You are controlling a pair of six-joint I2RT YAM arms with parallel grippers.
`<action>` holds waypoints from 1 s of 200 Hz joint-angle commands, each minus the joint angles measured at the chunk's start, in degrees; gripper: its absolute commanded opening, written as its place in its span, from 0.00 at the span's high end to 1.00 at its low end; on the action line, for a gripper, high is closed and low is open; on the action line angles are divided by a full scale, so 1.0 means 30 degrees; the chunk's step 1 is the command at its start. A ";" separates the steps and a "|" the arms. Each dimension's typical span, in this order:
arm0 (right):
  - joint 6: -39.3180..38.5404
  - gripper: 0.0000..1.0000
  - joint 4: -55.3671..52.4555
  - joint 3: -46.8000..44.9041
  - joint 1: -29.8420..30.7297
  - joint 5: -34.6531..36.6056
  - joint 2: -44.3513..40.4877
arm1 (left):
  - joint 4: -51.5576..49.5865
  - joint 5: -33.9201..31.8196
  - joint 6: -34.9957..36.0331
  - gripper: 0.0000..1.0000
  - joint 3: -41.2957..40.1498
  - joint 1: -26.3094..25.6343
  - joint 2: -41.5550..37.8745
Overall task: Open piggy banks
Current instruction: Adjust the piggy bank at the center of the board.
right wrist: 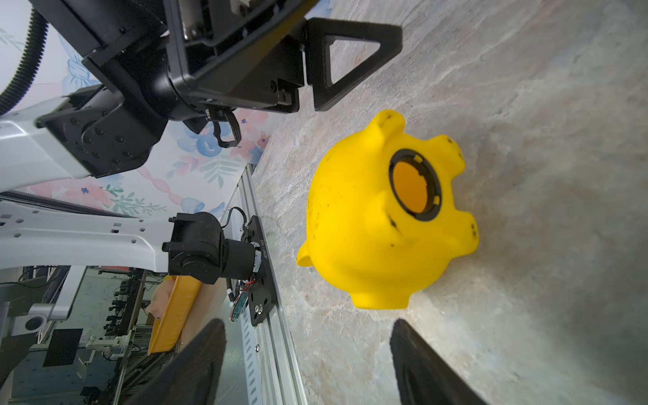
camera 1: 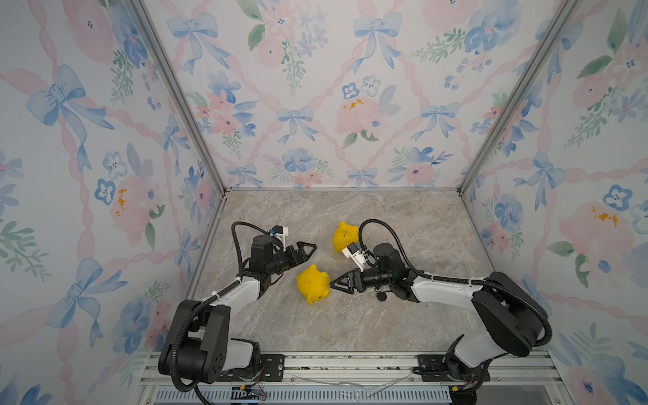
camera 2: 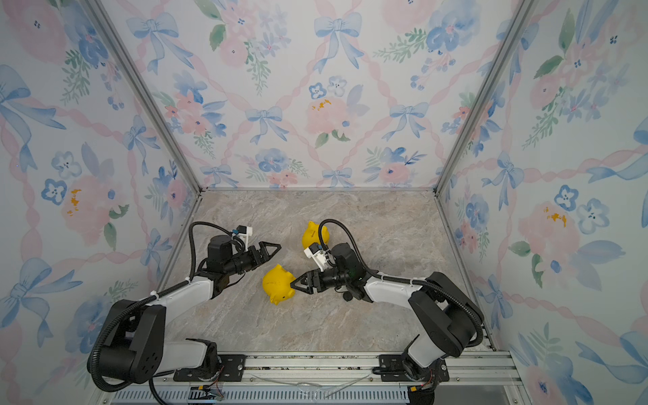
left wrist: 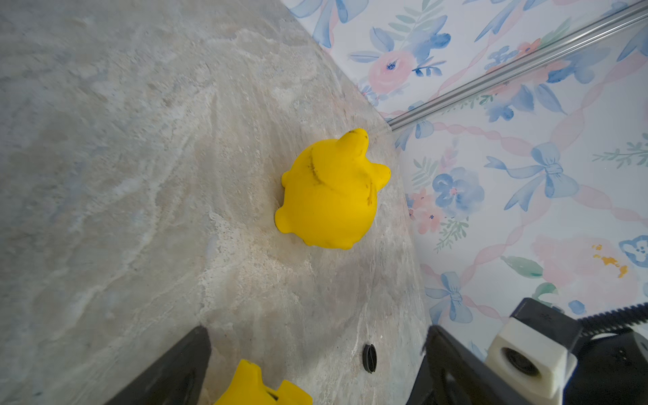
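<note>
Evidently midway: in both top views the near piggy bank (camera 1: pixel 313 284) lies on its side mid-tabletop (camera 1: pixel 420 217). The far piggy bank (camera 1: pixel 345 235) is at its 1 o'clock, the left hand (camera 1: pixel 313 248) at 12 and the right hand (camera 1: pixel 333 282) at 3, both spread and empty. In the left wrist view a black plug (left wrist: pixel 369 357) lies loose. In the right wrist view the near belly hole (right wrist: pixel 415 186) gapes open, so next the far pig's hidden belly likely needs turning up.

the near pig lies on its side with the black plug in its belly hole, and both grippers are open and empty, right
Not quite: the right wrist view shows the near pig with its belly hole open, nothing in it. The rest holds.
</note>
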 commanded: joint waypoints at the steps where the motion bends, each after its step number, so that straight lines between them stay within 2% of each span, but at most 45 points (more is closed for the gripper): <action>1: -0.2417 0.23 -0.2743 0.2392 -0.0643 -0.1594 0.1249 | -0.2629 -0.1101 0.1331 0.02 0.0511 0.0421 -0.0870; 44: -0.4698 0.23 -0.6397 0.6458 -0.1241 -0.3499 0.4734 | -0.5873 -0.1763 0.1633 0.02 0.0270 0.0775 -0.2197; 94: -0.5726 0.24 -0.7856 0.9296 -0.1092 -0.5197 0.7435 | -0.8589 -0.2552 0.1474 0.02 -0.0658 0.0800 -0.6554; 121: -0.6468 0.24 -0.8903 1.0503 -0.0700 -0.5673 0.8349 | -0.8927 -0.2408 0.0469 0.02 -0.1477 0.0800 -0.8288; 159: -0.6722 0.25 -0.9145 1.0447 -0.0304 -0.5824 0.8494 | -0.8874 -0.2198 -0.0216 0.02 -0.2606 0.0801 -0.9214; 200: -0.6044 0.26 -0.7865 0.8290 0.0022 -0.5474 0.7268 | -0.7941 -0.1407 -0.0831 0.02 -0.3336 0.0771 -0.8925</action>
